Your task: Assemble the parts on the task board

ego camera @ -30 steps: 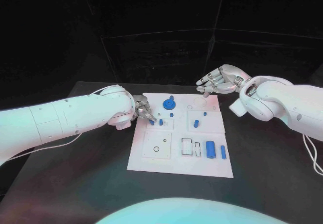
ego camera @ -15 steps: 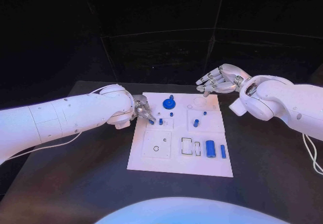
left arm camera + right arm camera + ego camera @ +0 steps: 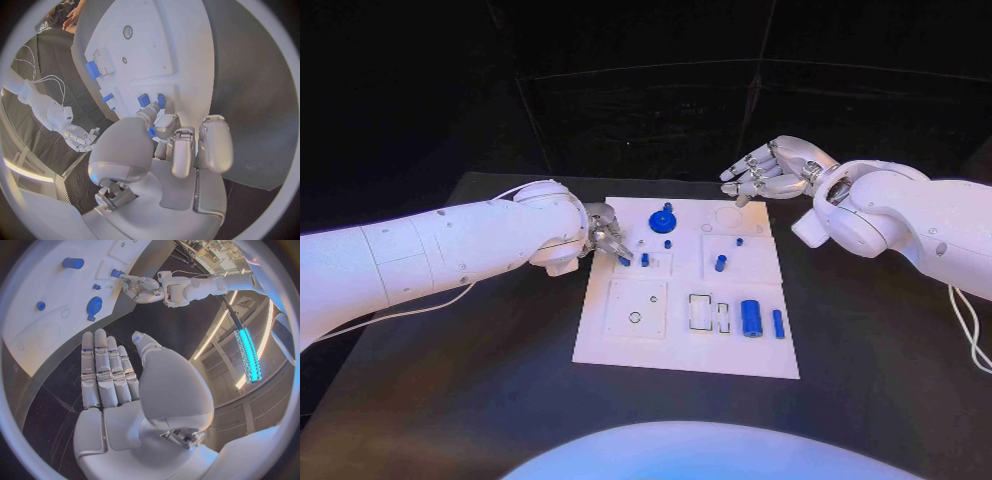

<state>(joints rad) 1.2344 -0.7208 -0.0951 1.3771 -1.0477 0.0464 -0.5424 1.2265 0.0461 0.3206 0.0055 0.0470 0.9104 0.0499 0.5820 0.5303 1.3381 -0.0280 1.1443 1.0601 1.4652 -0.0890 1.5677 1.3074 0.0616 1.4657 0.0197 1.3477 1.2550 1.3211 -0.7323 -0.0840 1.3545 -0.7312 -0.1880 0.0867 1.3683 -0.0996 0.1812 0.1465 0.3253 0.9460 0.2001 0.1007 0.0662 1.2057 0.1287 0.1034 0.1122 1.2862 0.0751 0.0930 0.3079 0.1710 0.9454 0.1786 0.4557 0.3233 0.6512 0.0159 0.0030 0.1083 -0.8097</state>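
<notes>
The white task board (image 3: 646, 340) lies mid-table with a blue gear (image 3: 662, 222), small blue pegs (image 3: 645, 260) and a blue cylinder (image 3: 751, 319) on it. My left hand (image 3: 606, 240) sits at the board's left edge, fingertips down by the pegs. In the left wrist view a small blue part (image 3: 152, 131) is pinched between its thumb and a finger, right beside a standing peg (image 3: 144, 100). My right hand (image 3: 769, 170) hovers past the board's far right corner, fingers slightly curled and close together, holding nothing. The right wrist view shows this hand (image 3: 109, 372), the gear (image 3: 94, 305) and the left hand (image 3: 140, 287).
A blue bar (image 3: 779, 324) lies beside the cylinder near the board's right edge, and white outlined slots (image 3: 701, 313) sit to their left. A round hole (image 3: 635, 319) marks the near-left plate. Black table (image 3: 459, 380) surrounds the board.
</notes>
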